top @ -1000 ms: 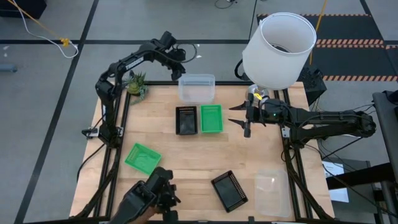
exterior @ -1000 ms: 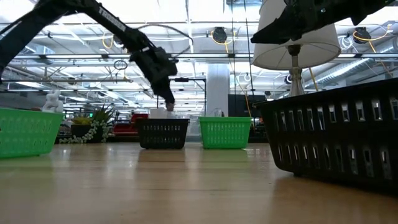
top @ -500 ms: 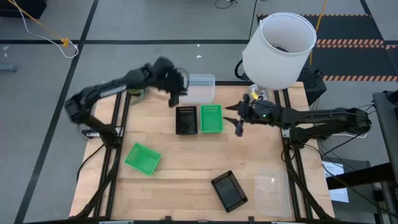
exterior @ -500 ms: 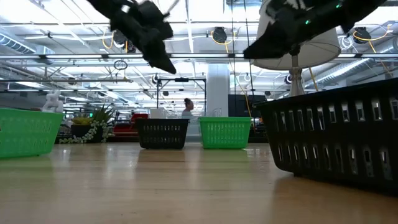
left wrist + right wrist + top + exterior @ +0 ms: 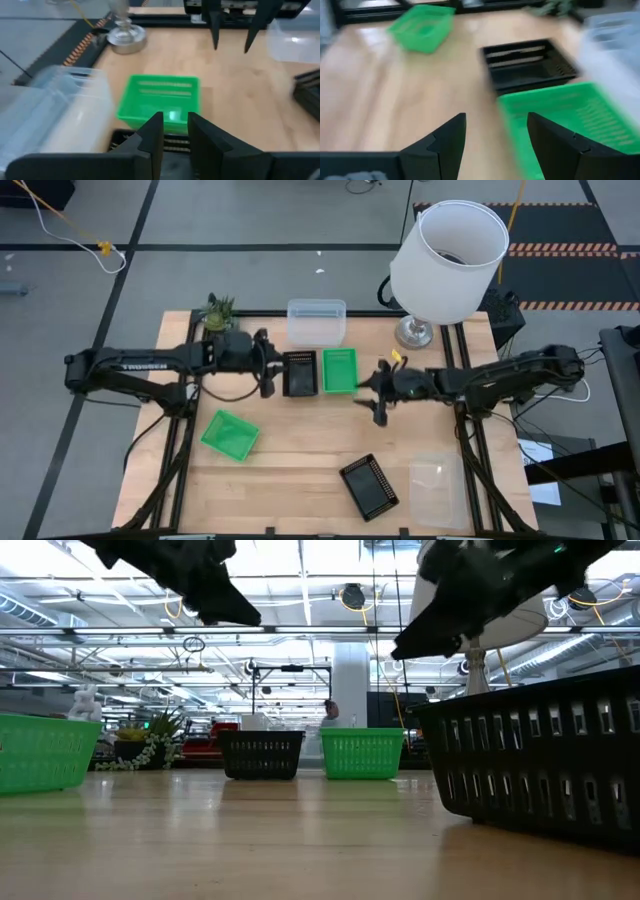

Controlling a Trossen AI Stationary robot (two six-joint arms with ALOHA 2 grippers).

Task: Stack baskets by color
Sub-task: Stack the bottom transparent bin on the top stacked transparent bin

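My right fingers gape wide and empty beside the middle green basket, my left fingers, narrowly parted and probably empty, beside the black basket; next, lowering onto a rim.

The pale wooden counter has a smooth, faintly glossy finish. Beside the slotted black plastic basket at its middle sits a bright green plastic basket; just beyond them is a cloudy see-through plastic basket. The lamp's round metal base shines.
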